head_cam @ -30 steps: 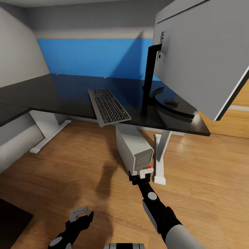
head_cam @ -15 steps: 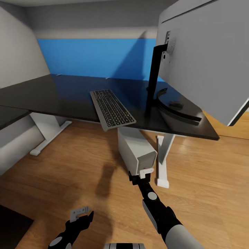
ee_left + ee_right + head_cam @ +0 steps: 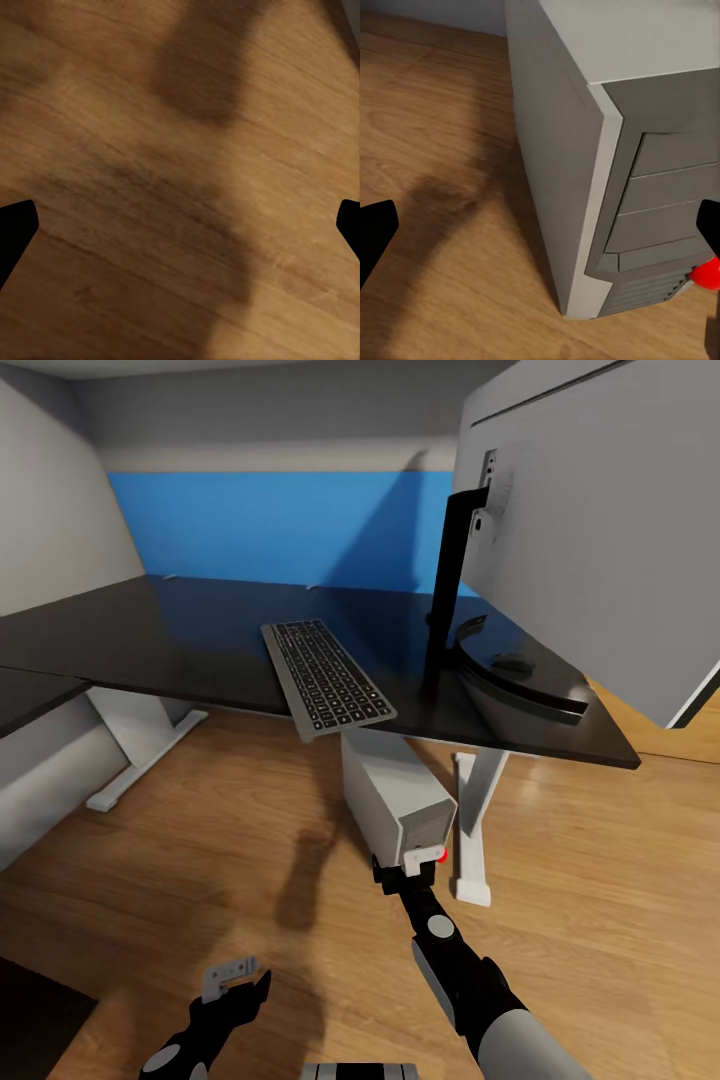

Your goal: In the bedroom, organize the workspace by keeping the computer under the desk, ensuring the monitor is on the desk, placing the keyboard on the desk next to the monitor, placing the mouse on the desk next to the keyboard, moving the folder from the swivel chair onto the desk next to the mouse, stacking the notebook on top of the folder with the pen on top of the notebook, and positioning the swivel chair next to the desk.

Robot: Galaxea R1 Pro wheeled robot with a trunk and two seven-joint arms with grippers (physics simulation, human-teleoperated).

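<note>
Mostly dealing with the computer (image 3: 400, 792) step, judging by the pose: reaching the right gripper (image 3: 414, 862) low toward the tower's front face, by the red light, with jaws spread wide and gripping nothing. Seeing, in the right wrist view, the grey case (image 3: 585, 150) standing on the wood floor (image 3: 200, 830) close ahead of the parted black fingertips (image 3: 376, 232). Not managing to tell whether touching the case or stopping just short of it, the angle being poor for that. Hanging the left gripper (image 3: 232, 976) low above bare floor, well apart from everything, likewise spread and empty.

Finding the tower only partly beneath the desk (image 3: 150, 630), beside the white leg (image 3: 470, 820), its front poking out past the desktop's near edge. Finding the monitor (image 3: 600, 540) upright on the desk at the right end, silver back toward the camera, and the keyboard (image 3: 326, 676) lying askew beside its foot, one corner overhanging the near edge. Possibly making out the mouse as a small dark lump (image 3: 510, 664) on the curved foot, though not vouching for it.

Calling next, probably, for pressing squarely on the front panel and sliding the case straight back until fully under the top, while steering clear of the white leg and avoiding tipping the tower by pushing too high. Leaving the keyboard to be squared up afterwards.
</note>
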